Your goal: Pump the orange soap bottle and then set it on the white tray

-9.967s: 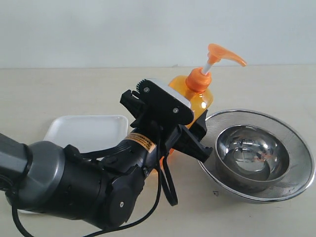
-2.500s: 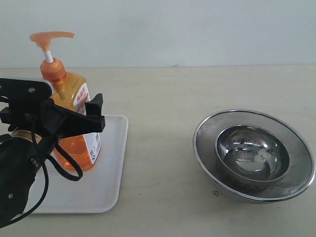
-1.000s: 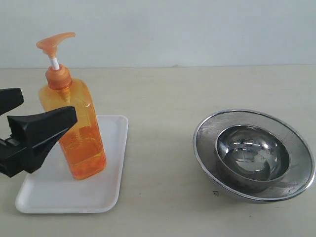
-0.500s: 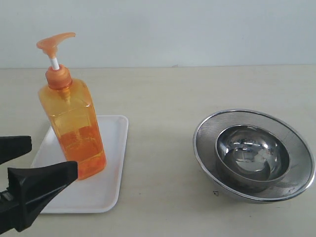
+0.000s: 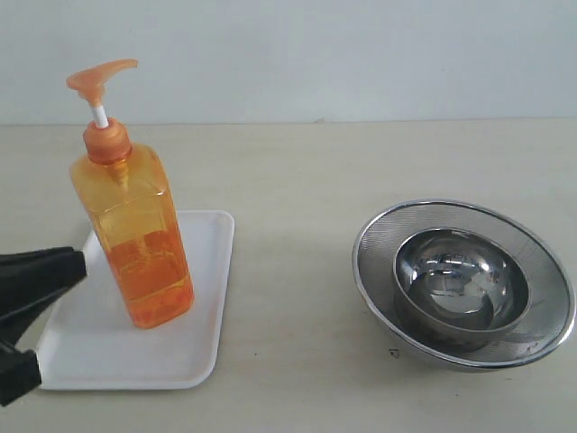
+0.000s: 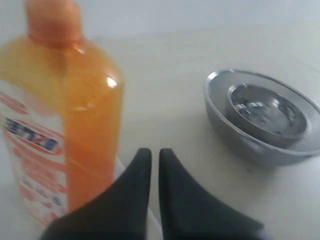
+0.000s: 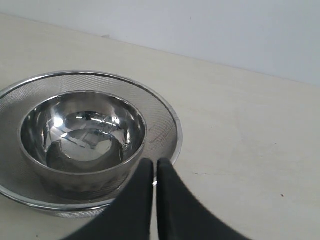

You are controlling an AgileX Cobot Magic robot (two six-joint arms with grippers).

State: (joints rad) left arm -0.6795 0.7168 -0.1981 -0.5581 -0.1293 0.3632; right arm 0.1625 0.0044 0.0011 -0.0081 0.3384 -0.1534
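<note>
At the near left edge of the table (image 5: 297, 180), the left pincer (image 6: 155, 167) is seen clenched on nothing, just beside the orange soap bottle (image 5: 135, 244); the right pincer (image 7: 151, 172) is likewise closed and empty, near the nested steel bowls (image 5: 462, 280). Further back, the bottle is found upright on the white tray (image 5: 203, 347), seemingly part filled, so moderate weight is judged, with smooth plastic walls likely slippery. For any regrip, the flat sides of the lower body would be favoured, the thin white stem (image 5: 100, 115) and pump head (image 5: 101, 76) being avoided.
</note>
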